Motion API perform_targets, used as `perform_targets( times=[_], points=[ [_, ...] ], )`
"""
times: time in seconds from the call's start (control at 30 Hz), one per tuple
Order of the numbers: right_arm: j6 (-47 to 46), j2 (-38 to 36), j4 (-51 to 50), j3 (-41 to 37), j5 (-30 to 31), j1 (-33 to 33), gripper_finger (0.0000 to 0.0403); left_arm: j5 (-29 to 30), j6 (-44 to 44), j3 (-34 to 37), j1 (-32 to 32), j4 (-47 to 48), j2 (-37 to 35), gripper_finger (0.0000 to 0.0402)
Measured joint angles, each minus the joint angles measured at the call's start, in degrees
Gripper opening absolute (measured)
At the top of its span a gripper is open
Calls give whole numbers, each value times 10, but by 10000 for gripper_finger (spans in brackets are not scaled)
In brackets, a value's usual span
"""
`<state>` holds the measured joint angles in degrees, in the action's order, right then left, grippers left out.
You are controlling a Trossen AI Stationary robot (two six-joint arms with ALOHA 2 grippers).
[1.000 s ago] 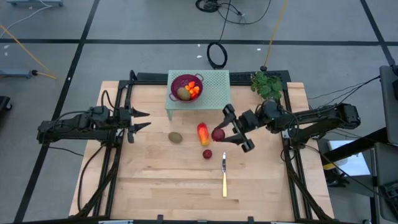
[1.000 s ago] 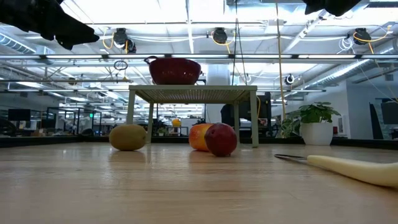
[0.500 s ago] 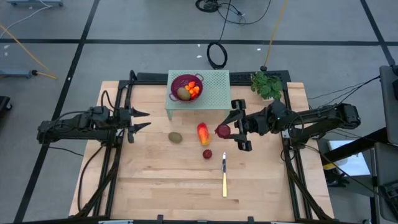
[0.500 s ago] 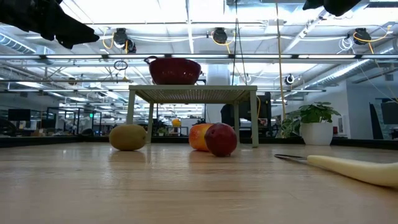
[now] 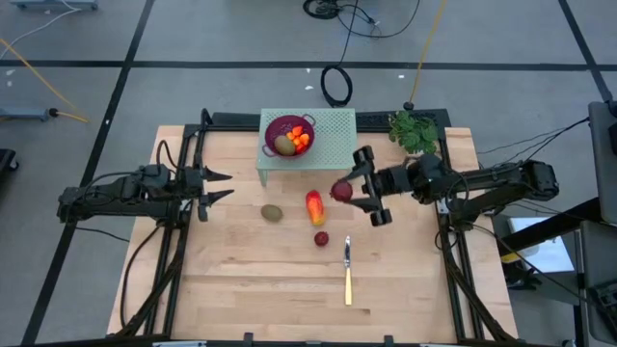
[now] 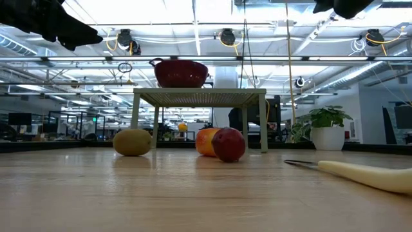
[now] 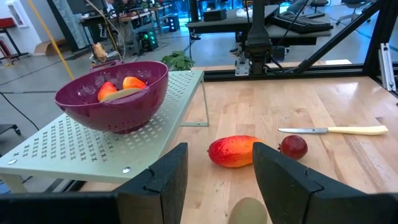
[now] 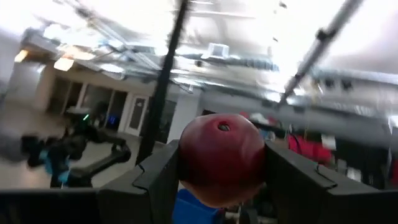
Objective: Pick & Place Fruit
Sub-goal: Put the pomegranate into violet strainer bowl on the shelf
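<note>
Right claw holds a dark red ball pinched between its fingers, raised above the desk just in front of the green rack's right end. Second red ball sits on the desk beside the red-orange oblong; brown oval lies left of it. Purple bowl on the rack holds another oval and orange pieces. Knife lies near the desk's front. Left claw waits at left, fingers partly open, holding nothing.

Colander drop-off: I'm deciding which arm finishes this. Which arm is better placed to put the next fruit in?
The right. Its gripper already holds a dark red ball lifted near the purple colander; the left gripper waits open and empty.
</note>
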<state>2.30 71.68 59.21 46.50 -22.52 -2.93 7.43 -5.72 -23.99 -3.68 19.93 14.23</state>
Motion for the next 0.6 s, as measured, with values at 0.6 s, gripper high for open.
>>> perform_targets(
  times=[0.6],
  points=[
    [-215, 0, -79, 21, 45, -121, 201, 1, -13, 0, 0, 0, 0, 182]
  ],
)
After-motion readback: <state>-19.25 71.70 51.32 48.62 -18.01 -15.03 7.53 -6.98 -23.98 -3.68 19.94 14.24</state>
